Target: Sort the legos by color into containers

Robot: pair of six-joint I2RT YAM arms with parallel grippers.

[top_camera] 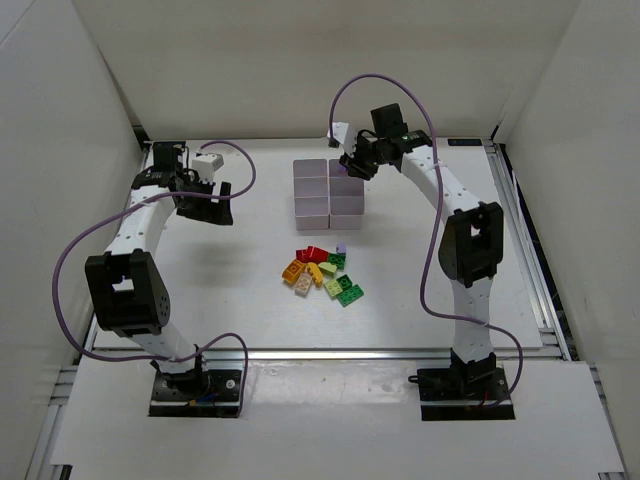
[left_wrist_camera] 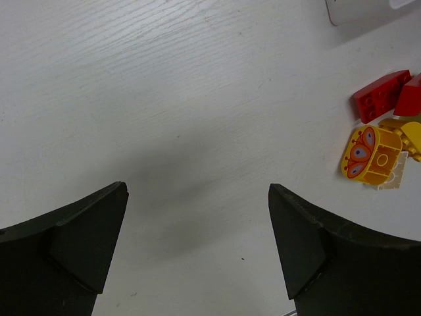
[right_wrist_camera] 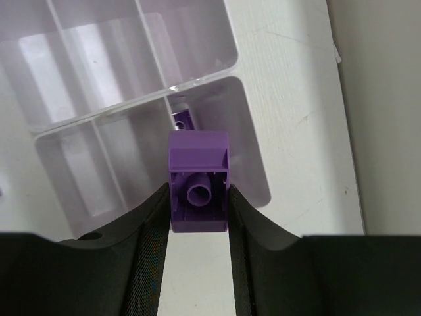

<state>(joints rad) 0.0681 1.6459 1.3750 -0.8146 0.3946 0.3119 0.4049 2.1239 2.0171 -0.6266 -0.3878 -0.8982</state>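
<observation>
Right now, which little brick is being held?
The purple brick, clamped in the right gripper above the containers; the colourful pile lies loose on the table.

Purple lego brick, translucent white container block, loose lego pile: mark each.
Purple lego brick (right_wrist_camera: 198,194), right wrist view, underside.
Translucent white container block (top_camera: 312,210), top view, near-left wall.
Loose lego pile (top_camera: 318,272), top view, centre brick.

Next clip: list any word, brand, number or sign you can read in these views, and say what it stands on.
No readable text in any view.
yellow brick: a printed butterfly-like picture, no letters.
purple brick held in the right gripper: plain, no marking seen.
left arm and right arm, top view: any labels are too small to read.
</observation>
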